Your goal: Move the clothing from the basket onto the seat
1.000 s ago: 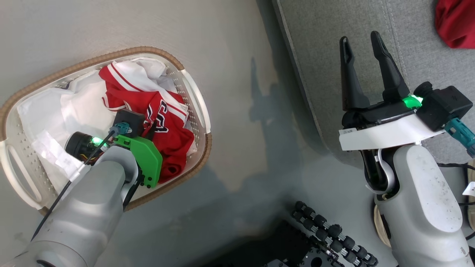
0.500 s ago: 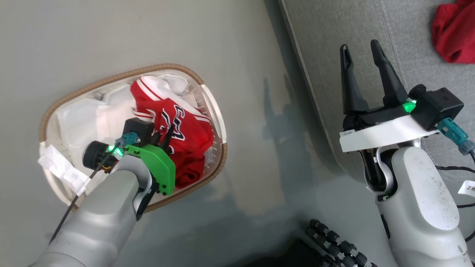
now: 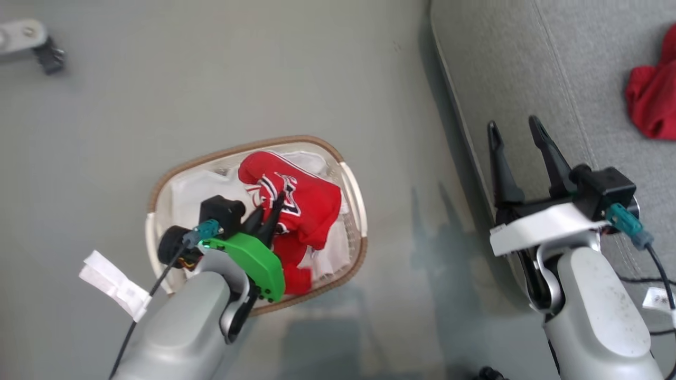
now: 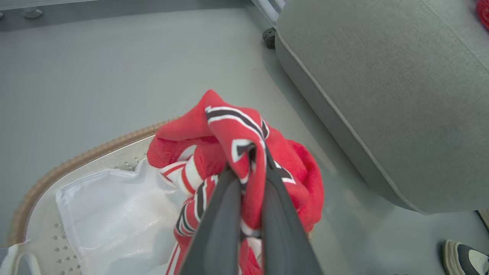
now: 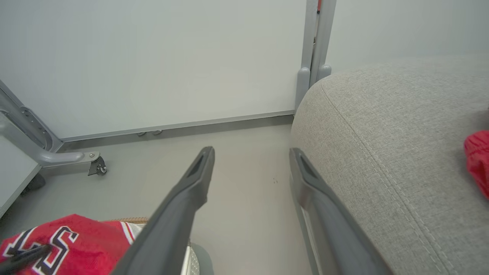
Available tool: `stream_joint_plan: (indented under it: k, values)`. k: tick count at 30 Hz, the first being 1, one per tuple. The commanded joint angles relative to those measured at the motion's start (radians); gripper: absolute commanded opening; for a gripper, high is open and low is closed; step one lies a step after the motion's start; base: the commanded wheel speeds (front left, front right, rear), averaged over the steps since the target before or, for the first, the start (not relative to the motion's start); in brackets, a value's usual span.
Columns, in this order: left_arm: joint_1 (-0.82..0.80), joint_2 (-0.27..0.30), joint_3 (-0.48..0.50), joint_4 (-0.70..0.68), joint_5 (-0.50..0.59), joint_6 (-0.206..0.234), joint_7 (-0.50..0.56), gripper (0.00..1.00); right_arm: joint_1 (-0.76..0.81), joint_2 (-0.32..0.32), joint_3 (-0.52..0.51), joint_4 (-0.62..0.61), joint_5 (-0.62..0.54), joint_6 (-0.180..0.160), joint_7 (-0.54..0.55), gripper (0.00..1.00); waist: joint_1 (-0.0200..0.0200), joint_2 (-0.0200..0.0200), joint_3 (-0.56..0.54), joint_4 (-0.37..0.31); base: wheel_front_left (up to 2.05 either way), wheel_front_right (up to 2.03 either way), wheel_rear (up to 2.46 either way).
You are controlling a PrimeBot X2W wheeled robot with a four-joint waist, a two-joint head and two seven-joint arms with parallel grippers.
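Observation:
My left gripper (image 3: 270, 206) (image 4: 250, 160) is shut on the red jersey (image 3: 303, 198) (image 4: 233, 126), which hangs bunched from its fingers above the cream basket (image 3: 353, 192) (image 4: 46, 179). The jersey (image 5: 57, 242) also peeks in at the lower left of the right wrist view. A white liner (image 4: 110, 214) lies in the basket. My right gripper (image 3: 515, 129) (image 5: 250, 152) stands open and holds nothing, at the left edge of the grey seat (image 3: 528, 68) (image 4: 382, 95) (image 5: 382, 152). A second red garment (image 3: 652, 100) (image 5: 477, 160) lies on the seat at the far right.
Grey floor (image 3: 211, 79) spreads between basket and seat. A wheeled metal frame leg (image 5: 68, 158) (image 3: 26, 39) stands by the white wall. A person's shoe (image 4: 464, 256) shows on the floor near the seat's corner.
The head camera has risen and shifted, so the basket looks smaller. My left gripper has lifted the jersey up out of the basket. The right gripper has moved slightly and is still open.

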Motion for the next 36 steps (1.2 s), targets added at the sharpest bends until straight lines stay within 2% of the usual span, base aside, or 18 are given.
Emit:
stream_joint_plan:
  k: [1,13,28,36]
  values:
    - [0.029,-0.011,0.020,-0.023,0.019,-0.003,-0.003,0.00,0.031,-0.006,-0.014,0.006,-0.010,-0.001,-0.002,1.00,0.0001,0.0000,-0.125,0.117,0.00,0.00,0.00]
    - [0.119,-0.052,0.179,-0.201,0.144,-0.003,-0.003,0.00,0.152,-0.006,-0.033,0.046,0.003,-0.001,-0.002,1.00,0.0001,0.0000,-0.287,0.193,0.00,0.00,0.00]
    - [0.092,-0.060,0.259,-0.385,0.192,-0.003,-0.003,0.00,0.272,-0.006,-0.038,0.086,0.030,-0.001,-0.002,1.00,0.0001,0.0000,-0.414,0.247,0.00,0.00,0.00]
    - [0.090,-0.080,0.262,-0.441,0.204,-0.003,-0.003,0.00,0.304,-0.005,0.027,0.093,0.018,-0.001,-0.002,1.00,0.0001,0.0000,-0.450,0.258,0.00,0.00,0.00]
